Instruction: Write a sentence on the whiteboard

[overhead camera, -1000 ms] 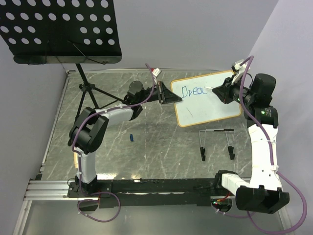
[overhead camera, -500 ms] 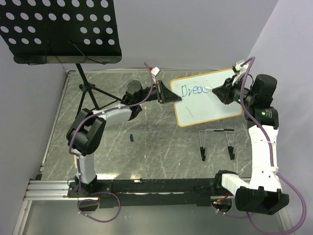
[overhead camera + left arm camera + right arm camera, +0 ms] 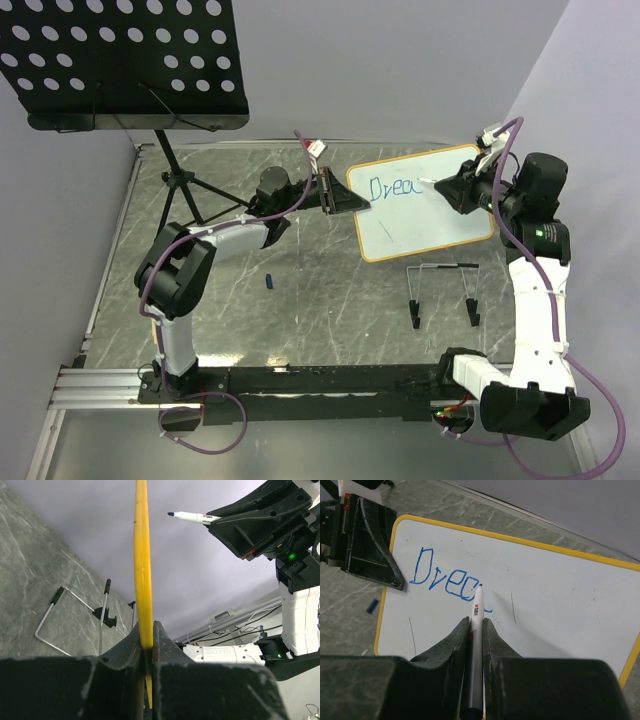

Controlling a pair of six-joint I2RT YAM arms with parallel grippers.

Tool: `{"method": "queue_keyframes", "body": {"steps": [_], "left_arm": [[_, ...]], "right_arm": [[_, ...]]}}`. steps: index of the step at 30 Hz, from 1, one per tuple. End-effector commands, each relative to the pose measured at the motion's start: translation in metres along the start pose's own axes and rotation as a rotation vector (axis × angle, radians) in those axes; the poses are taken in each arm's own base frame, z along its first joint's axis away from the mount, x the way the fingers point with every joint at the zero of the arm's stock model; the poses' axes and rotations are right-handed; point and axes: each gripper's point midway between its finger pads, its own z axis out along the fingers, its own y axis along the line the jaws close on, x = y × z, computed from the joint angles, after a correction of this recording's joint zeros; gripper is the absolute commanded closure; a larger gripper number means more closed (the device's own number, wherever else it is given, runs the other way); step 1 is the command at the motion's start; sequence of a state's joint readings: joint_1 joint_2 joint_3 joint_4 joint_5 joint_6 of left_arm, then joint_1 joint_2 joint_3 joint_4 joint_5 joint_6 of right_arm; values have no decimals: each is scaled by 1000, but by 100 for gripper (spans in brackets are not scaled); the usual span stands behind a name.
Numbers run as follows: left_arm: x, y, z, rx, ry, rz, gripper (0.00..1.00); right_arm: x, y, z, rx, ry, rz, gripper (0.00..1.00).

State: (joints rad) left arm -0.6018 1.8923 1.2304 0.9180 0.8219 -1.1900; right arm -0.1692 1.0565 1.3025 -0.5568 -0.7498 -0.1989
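The whiteboard (image 3: 425, 205) has a yellow frame and is held tilted above the table. My left gripper (image 3: 342, 198) is shut on its left edge; the left wrist view shows the frame edge-on (image 3: 142, 560) between the jaws. Blue handwriting (image 3: 395, 187) reads about "Drea"; it also shows in the right wrist view (image 3: 447, 580). My right gripper (image 3: 455, 187) is shut on a white marker (image 3: 476, 630), its tip near the end of the writing. The marker also shows in the left wrist view (image 3: 192, 516).
A black perforated music-stand tray (image 3: 120, 60) on a tripod stands at the back left. A wire stand (image 3: 443, 293) sits on the table below the board. A small blue cap (image 3: 270, 282) lies mid-table.
The whiteboard and my left gripper have barely moved. The right gripper with the marker stays near the end of the writing.
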Motion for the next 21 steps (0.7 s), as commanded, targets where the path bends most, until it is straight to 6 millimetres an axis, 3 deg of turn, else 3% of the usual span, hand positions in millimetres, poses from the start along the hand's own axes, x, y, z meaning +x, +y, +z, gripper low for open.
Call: {"method": "queue_keyframes", "body": {"steps": [1,21], "left_arm": [[-26,-64,-2,142,-74,166,99],[-30,-70,-1,161,-85,166,99]], "right_arm": [[-14,3,-6,-1,-51,-39,100],[-8,-5,6,-22,-19,-62,100]]}}
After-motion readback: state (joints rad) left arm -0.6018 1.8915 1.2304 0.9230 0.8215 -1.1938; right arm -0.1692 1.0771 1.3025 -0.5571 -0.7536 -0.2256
